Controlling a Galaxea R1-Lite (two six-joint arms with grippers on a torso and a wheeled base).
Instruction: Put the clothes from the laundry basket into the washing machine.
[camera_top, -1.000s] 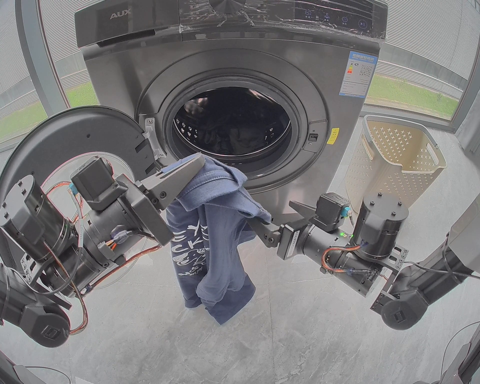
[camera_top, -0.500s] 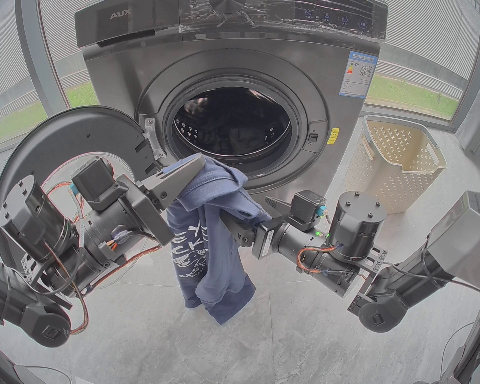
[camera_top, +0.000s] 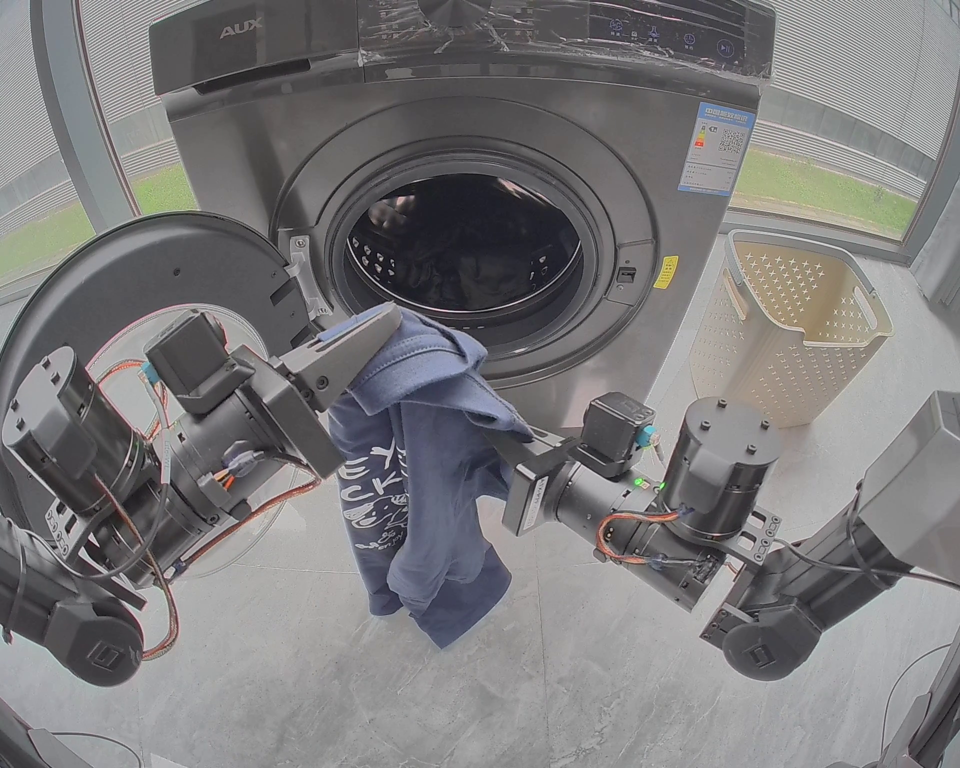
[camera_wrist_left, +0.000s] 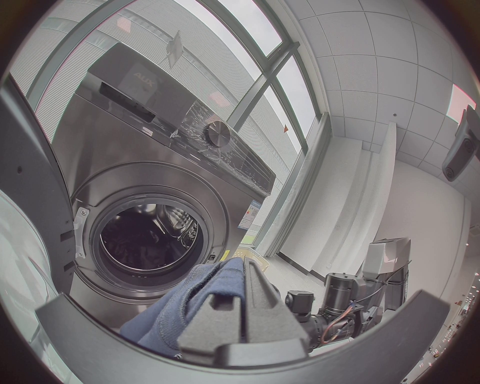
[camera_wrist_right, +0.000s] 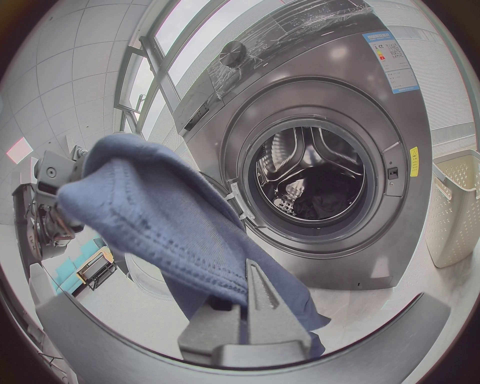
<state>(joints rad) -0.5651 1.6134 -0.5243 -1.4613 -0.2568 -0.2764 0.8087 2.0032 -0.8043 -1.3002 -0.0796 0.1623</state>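
A blue garment (camera_top: 425, 470) with white print hangs in front of the washing machine (camera_top: 460, 120), its lower end near the floor. My left gripper (camera_top: 385, 325) is shut on its top fold, just below the open drum (camera_top: 465, 245); the same grip shows in the left wrist view (camera_wrist_left: 243, 280). From the right, my right gripper (camera_top: 500, 440) is tucked under the draped cloth. Its fingers (camera_wrist_right: 265, 300) stand together, with the blue garment (camera_wrist_right: 165, 220) pinched at their tips. Dark clothes (camera_wrist_right: 325, 192) lie inside the drum. The cream laundry basket (camera_top: 800, 320) stands to the machine's right.
The machine's round door (camera_top: 150, 270) is swung open to the left, behind my left arm. Grey tiled floor (camera_top: 560, 680) spreads below the garment. Windows run behind the machine on both sides.
My right arm has moved slightly left at the garment's right edge, and its fingers have come together on the cloth. The left gripper holds the garment almost where it was.
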